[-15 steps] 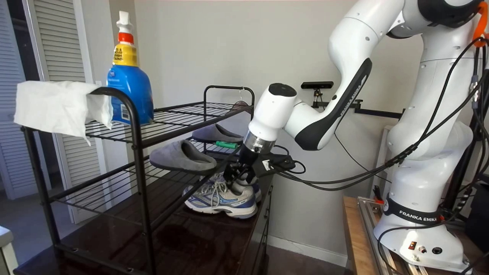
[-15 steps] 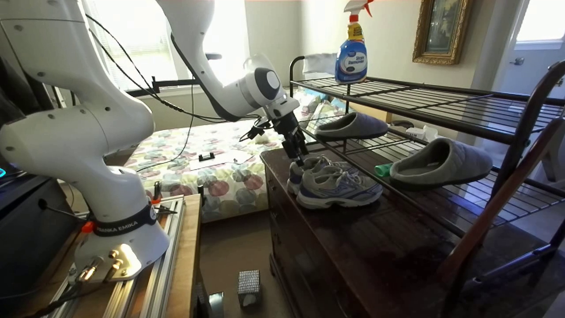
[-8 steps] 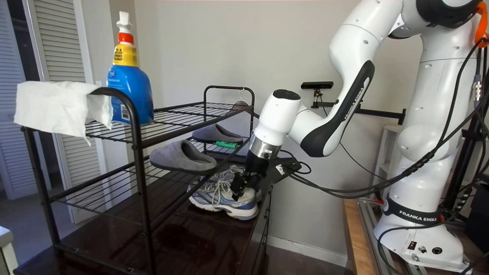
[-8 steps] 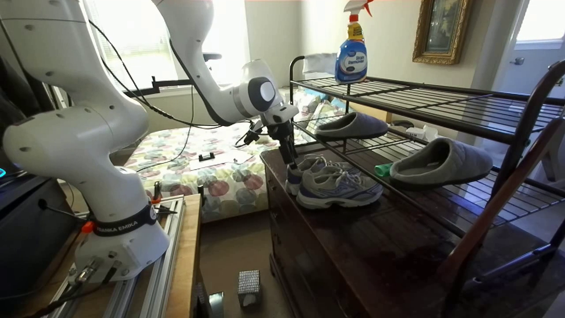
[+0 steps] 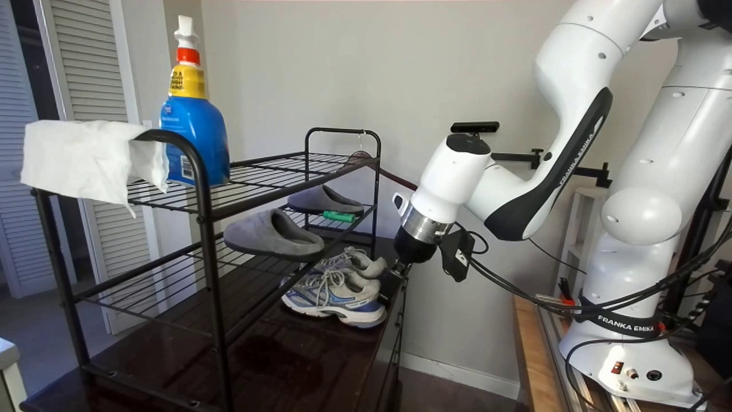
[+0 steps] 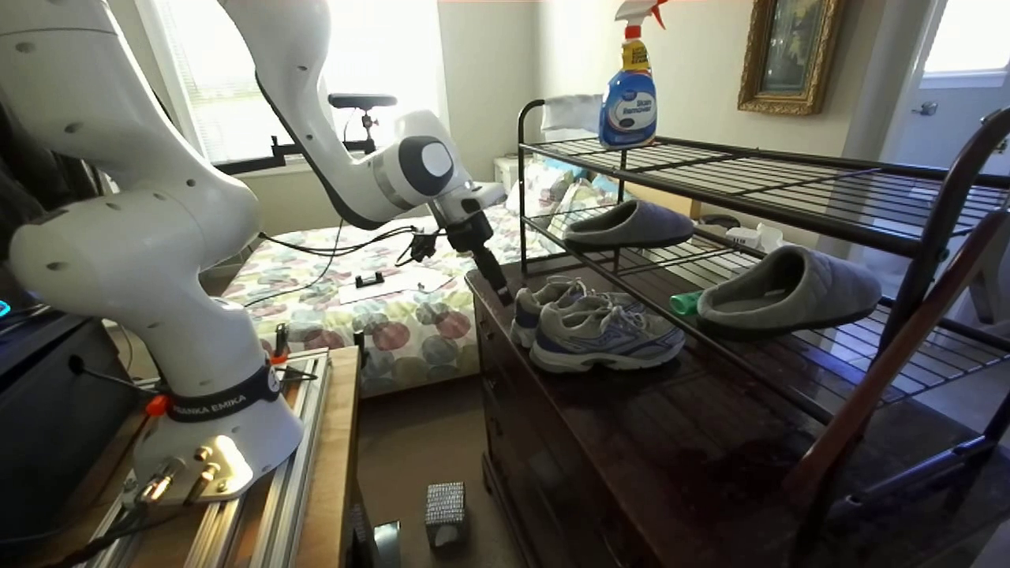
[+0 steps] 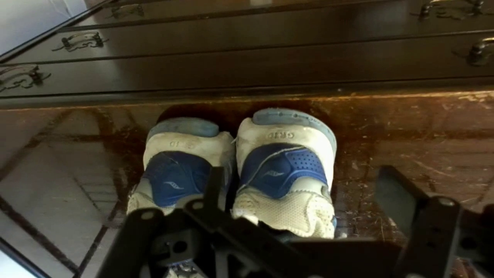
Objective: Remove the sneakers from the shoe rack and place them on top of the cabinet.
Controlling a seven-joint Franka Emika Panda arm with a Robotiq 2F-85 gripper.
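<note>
The two sneakers stand upright side by side on the glossy cabinet top (image 5: 297, 366), beneath the shoe rack's front side. In an exterior view, one sneaker (image 5: 337, 302) partly hides its mate (image 5: 366, 266); both also show in an exterior view (image 6: 592, 343). In the wrist view their blue-and-white heels (image 7: 281, 170) face the cabinet's front edge. My gripper (image 7: 303, 185) is open and empty, just behind the heels. One finger overlaps the left heel in the picture; the other is right of the right heel. The black shoe rack (image 5: 215, 297) stands on the cabinet.
Two grey slippers (image 5: 274, 237) and a green-handled item (image 5: 339, 217) lie on the middle shelf. A blue spray bottle (image 5: 197, 137) and a white cloth (image 5: 80, 160) are on top. A brown hanger (image 6: 876, 379) leans at the rack's end. A bed (image 6: 394, 300) stands behind.
My gripper has drawn back from the sneakers' heel openings to behind the heels, towards the robot base. The sneakers have shifted only slightly.
</note>
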